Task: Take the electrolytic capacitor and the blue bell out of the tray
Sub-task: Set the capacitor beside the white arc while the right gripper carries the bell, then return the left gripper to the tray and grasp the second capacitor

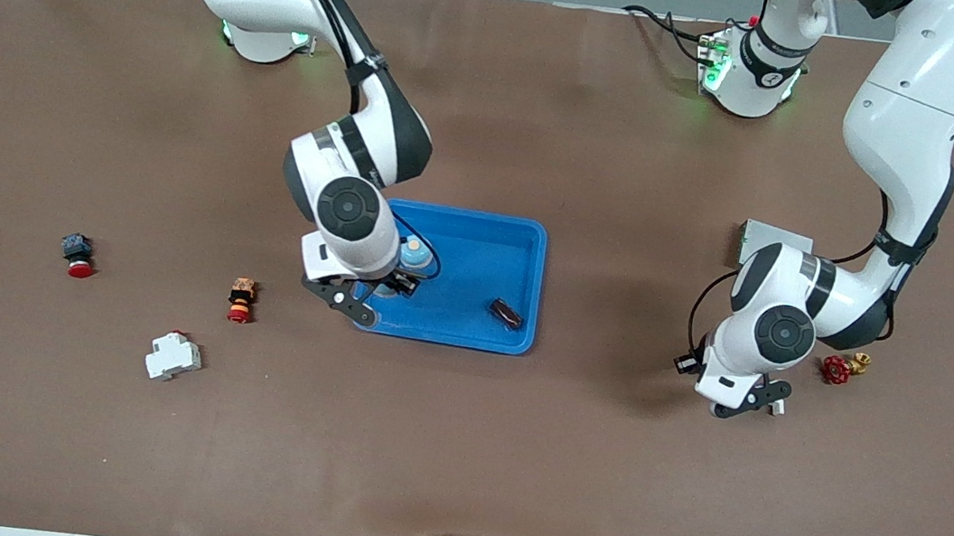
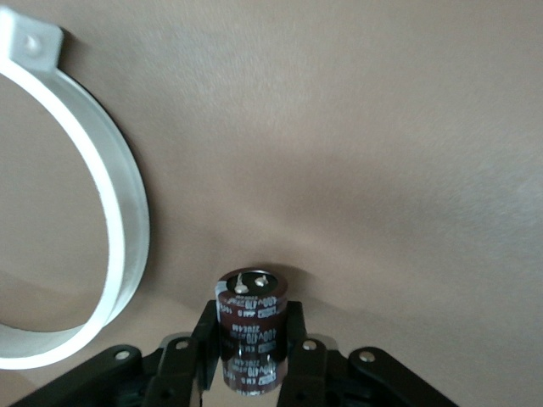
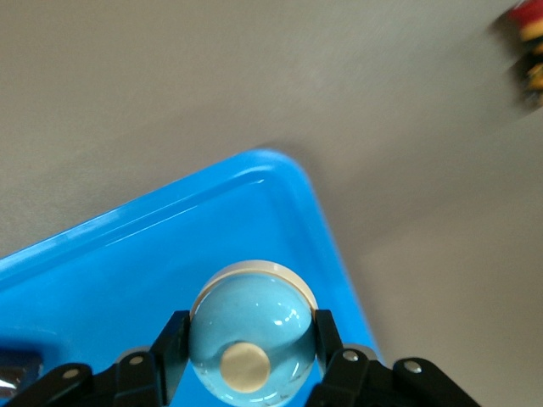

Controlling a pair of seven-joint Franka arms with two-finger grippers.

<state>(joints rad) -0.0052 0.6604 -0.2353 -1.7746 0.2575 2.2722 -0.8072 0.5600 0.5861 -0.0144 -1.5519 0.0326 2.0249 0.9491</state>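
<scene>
Glossy blue domed bell (image 3: 250, 335), cylindrical capacitor (image 2: 251, 329)

Front view: high, facing the robots, whole table (image 1: 453, 465) in frame. Wrist views: close, angled down past each gripper's fingers. Right wrist and front share the blue tray (image 1: 525, 247) (image 3: 280, 203).

Counter (image 1: 453, 465): brown, matte surface.
White circuit breaker (image 1: 173, 355): landmark, lying toward the right arm's end, nearest the front camera.
Orange-and-red push button (image 1: 241, 299): near the breaker, farther from the camera.
Dark switch with red cap (image 1: 78, 254): near the breaker, farther from the camera.
Red-handled brass valve (image 1: 843, 367): well apart from the breaker, toward the left arm's end.
Grey flat plate (image 1: 770, 236): well apart from the breaker too.
</scene>
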